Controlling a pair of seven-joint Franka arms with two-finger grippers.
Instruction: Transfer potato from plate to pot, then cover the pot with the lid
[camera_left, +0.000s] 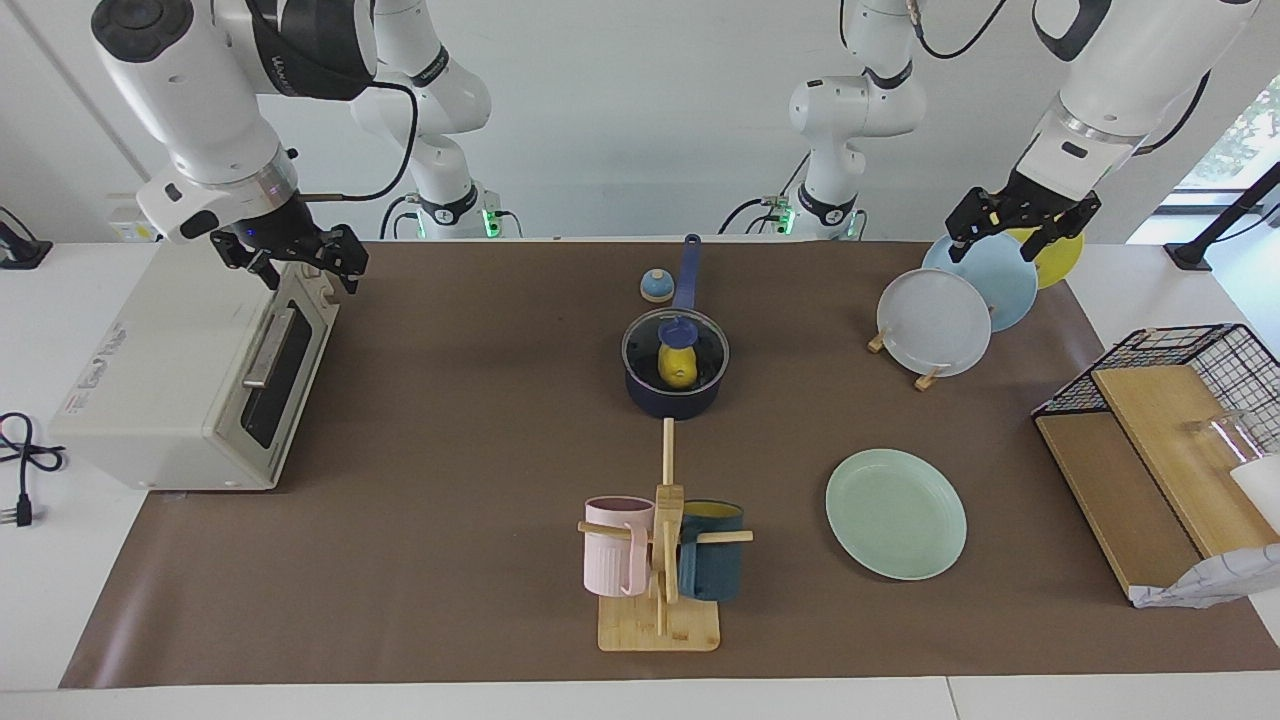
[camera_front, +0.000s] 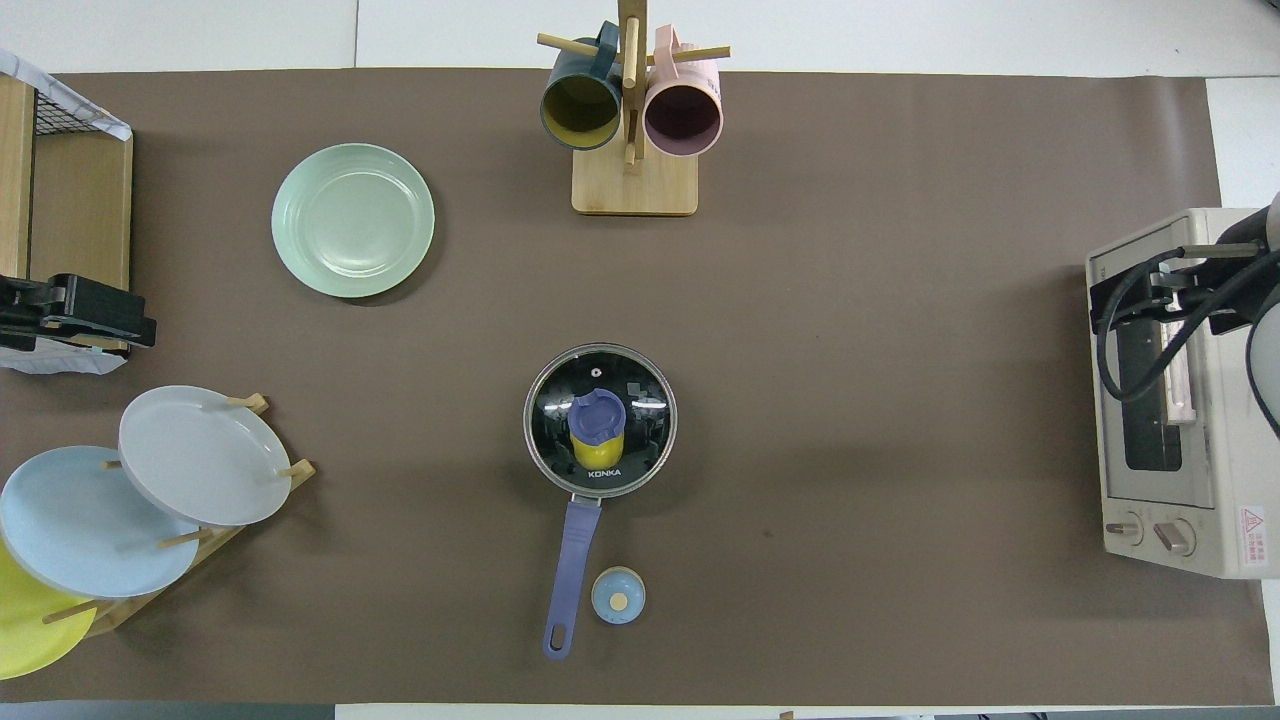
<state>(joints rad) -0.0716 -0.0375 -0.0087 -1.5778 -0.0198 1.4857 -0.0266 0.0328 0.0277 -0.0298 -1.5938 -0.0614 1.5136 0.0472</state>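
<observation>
Both steps of the task read as done. The potato (camera_front: 598, 447) lay inside the pot (camera_left: 673, 400), visible through the glass, and the lid (camera_front: 556, 400) sat squarely on the pot's rim with its blue knob at centre. The pot stood mid-table, its handle pointing toward the robots, at 6 o'clock in the overhead view. The bell (camera_front: 618, 595) rested just beside the handle's end. The plate (camera_front: 352, 220) lay bare at roughly 10 o'clock from the pot in the overhead view, well apart from it.

Judgement: nothing was left to transfer or cover. The next move calls only for the arms to hold clear or settle to rest, with no contact on lid or handle that could shift the seating.

Pose: the right gripper (camera_left: 290, 252) hung over the toaster oven (camera_left: 150, 370) at the right arm's end of the table, fingers spread apart and empty. The left gripper (camera_left: 1022, 222) hung over the plate rack (camera_left: 925, 375), at about 2 o'clock from the pot in the facing view, fingers likewise spread, holding nothing. Both arms were bent at the elbow with wrists angled downward, well away from the pot.
</observation>
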